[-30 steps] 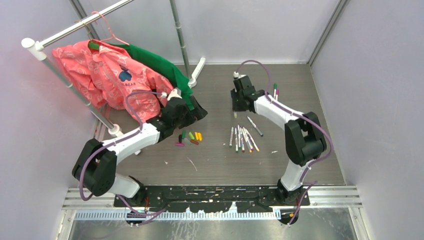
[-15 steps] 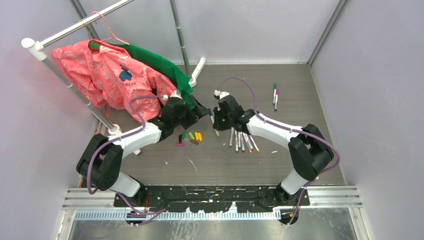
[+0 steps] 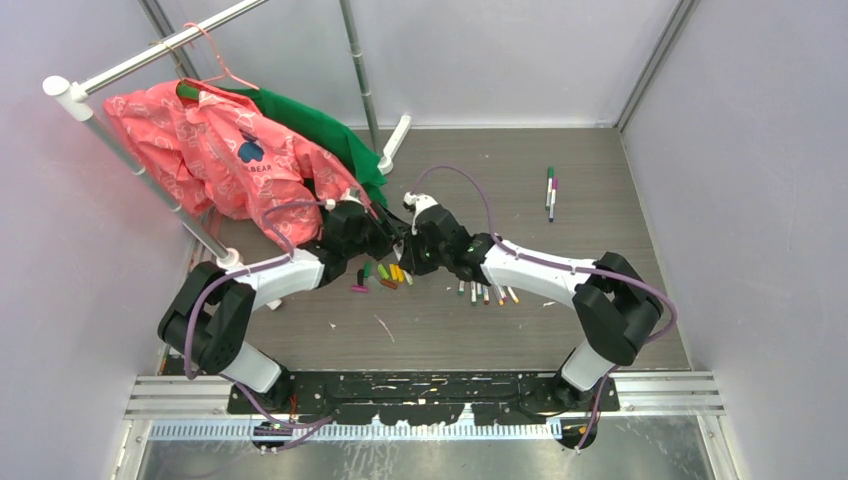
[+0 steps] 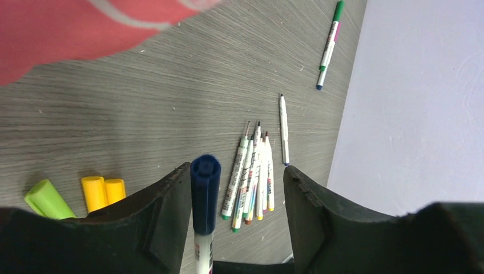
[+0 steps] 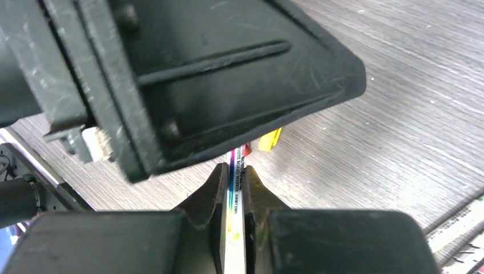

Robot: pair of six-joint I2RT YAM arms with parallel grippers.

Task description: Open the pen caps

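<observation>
My right gripper (image 5: 235,168) is shut on a white pen barrel (image 5: 234,228) and holds it out toward the left gripper (image 3: 392,237). The pen's dark blue cap (image 4: 205,191) stands between the left jaws, right beside the left finger (image 4: 171,200), with a wide gap to the other finger. The left gripper (image 4: 237,171) is open, and the two grippers meet at mid-table, where the right gripper (image 3: 415,245) shows in the top view. Loose pen caps lie below them: a green one (image 4: 47,200), yellow ones (image 4: 93,193) and a purple one (image 3: 359,288).
A bunch of uncapped pens (image 4: 254,177) lies to the right of the caps, and a single pen (image 4: 283,130) lies just beyond it. Two capped pens (image 3: 551,190) rest at the back right. A rack with pink and green garments (image 3: 220,150) stands at the back left.
My right arm swung from the back of the table leftward, bringing the pen to the left gripper. The left jaws have narrowed around the blue cap.
</observation>
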